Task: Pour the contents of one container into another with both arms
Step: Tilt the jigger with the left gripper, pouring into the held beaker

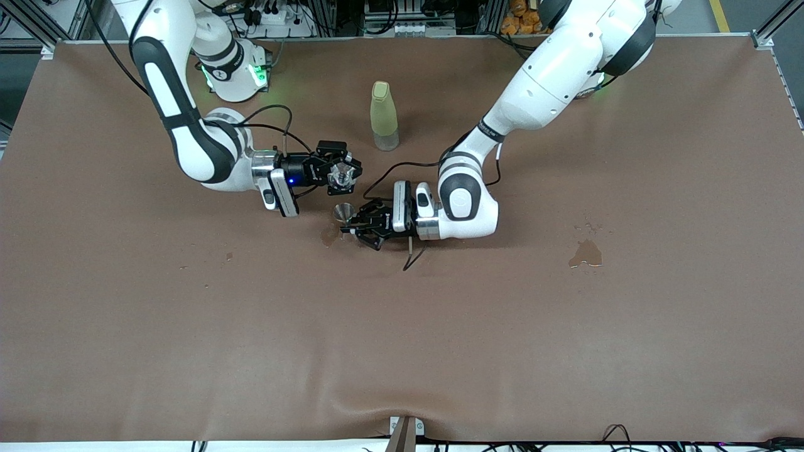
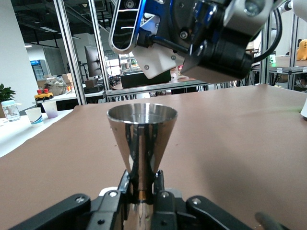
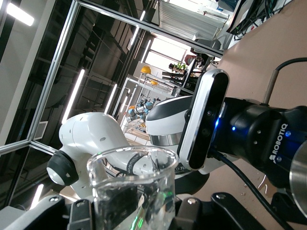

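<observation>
A small clear tumbler [image 1: 342, 176] [image 3: 132, 189] hangs tipped on its side in the air, with my right gripper [image 1: 340, 171] [image 3: 132, 213] shut on it. It hangs just above and beside the rim of the cone-shaped metal jigger. My left gripper [image 1: 349, 222] [image 2: 142, 189] is shut on that jigger's thin waist and holds it upright, low over the table's middle. The left wrist view has the right gripper [image 2: 211, 40] close above the cone's rim. The right wrist view looks over the tumbler at the left arm's wrist [image 3: 249, 139].
A tall yellow-green bottle [image 1: 384, 116] stands farther from the front camera than both grippers. A wet patch [image 1: 585, 253] lies on the brown table cover toward the left arm's end. A smaller one [image 1: 328, 235] lies under the metal jigger. A loose cable [image 1: 411, 256] hangs under the left wrist.
</observation>
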Robot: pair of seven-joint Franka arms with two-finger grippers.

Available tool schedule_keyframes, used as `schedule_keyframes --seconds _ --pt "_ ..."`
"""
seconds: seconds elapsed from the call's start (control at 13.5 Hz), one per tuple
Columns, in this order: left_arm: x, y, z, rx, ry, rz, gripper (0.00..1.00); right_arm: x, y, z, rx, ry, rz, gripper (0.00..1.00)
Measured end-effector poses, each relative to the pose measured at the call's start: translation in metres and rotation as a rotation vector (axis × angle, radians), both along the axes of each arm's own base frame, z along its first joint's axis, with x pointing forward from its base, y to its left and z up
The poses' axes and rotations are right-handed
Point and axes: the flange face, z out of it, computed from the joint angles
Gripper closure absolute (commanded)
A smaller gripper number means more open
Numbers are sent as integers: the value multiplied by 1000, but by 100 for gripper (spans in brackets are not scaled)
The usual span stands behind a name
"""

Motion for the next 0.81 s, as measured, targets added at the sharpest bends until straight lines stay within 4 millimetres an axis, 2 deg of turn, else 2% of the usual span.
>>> schedule_keyframes --seconds 0.52,0.81 --pt "-4 2 -6 8 10 -2 100 0 0 0 1 53 3 100" --pt "-5 3 -8 11 14 -3 100 -7 -2 -7 2 124 10 100"
